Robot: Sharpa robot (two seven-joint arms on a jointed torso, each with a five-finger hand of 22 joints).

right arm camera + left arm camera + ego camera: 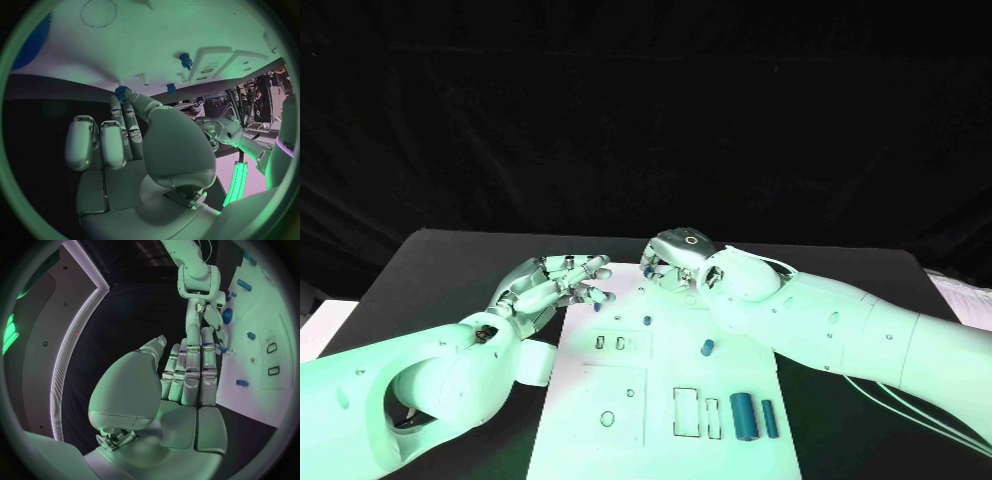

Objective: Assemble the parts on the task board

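R hand pinches small blue gear part over white task board; L hand released, fingers apart; two blue cylinders lie lengthwise near-far.

Hidden and cut-off parts

The right hand grips a small blue gear part; its fingers hide the task board's far edge, and the board's near end is cut off by the head view's bottom edge.
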